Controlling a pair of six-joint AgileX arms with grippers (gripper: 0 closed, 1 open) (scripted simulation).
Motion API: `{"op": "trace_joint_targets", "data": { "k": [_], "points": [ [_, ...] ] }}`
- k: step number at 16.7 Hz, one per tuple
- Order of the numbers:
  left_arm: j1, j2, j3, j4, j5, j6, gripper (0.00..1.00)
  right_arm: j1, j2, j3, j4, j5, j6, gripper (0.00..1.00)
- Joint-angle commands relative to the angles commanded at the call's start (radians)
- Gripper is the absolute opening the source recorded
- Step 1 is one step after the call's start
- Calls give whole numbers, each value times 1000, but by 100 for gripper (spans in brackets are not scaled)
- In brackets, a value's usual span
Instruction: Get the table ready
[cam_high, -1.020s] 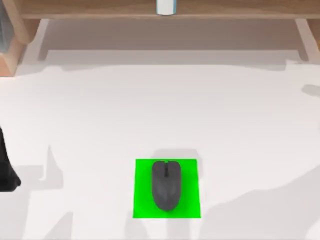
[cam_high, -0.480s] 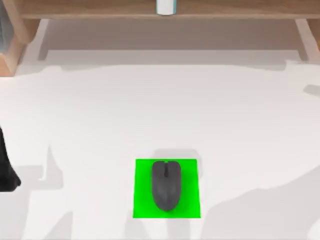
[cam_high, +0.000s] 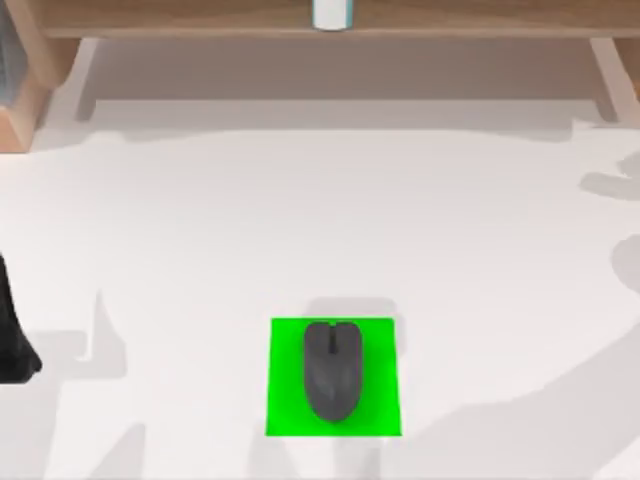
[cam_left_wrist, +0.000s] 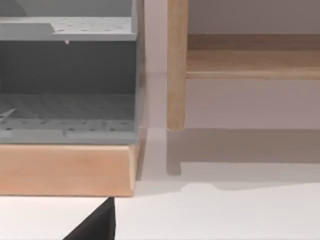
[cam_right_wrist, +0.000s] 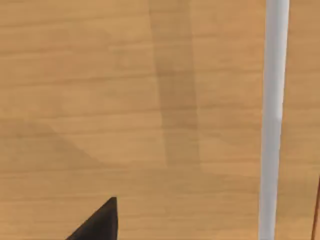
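Observation:
The white table (cam_high: 200, 220) carries a bright green square (cam_high: 380, 415) near its front middle. A dark grey computer mouse (cam_high: 332, 370) lies on the square, pointing toward the back. My left arm (cam_high: 12, 345) sits as a dark shape at the table's left edge; a black tip of its gripper (cam_left_wrist: 97, 225) shows in the left wrist view, over the table near a wooden unit. A black tip of my right gripper (cam_right_wrist: 97, 224) shows before a light-brown wooden surface (cam_right_wrist: 100, 100) in the right wrist view.
A light-brown wooden shelf (cam_high: 200, 20) runs along the back, with a white object (cam_high: 332, 12) on it. At the back left stands a wooden unit with grey perforated trays (cam_left_wrist: 65, 115) beside a shelf post (cam_left_wrist: 176, 65). A white bar (cam_right_wrist: 274, 115) crosses the wood.
The shadows on the table's right side have shifted, so the right arm has moved. The mouse, the green square and the left arm have stayed where they were.

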Motion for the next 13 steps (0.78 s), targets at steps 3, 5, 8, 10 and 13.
{"op": "trace_joint_targets", "data": {
  "k": [3,5,8,10,13],
  "points": [
    [0,0,0,0,0,0,100,32,-188,-96,-91,21,123,100],
    [0,0,0,0,0,0,100,58,-365,-182,-171,42,234,100],
    [0,0,0,0,0,0,100,103,-703,-334,-314,80,432,100],
    [0,0,0,0,0,0,100,138,-961,-447,-419,107,579,100],
    [0,0,0,0,0,0,100,195,-1356,-622,-584,145,810,100]
  ]
}}
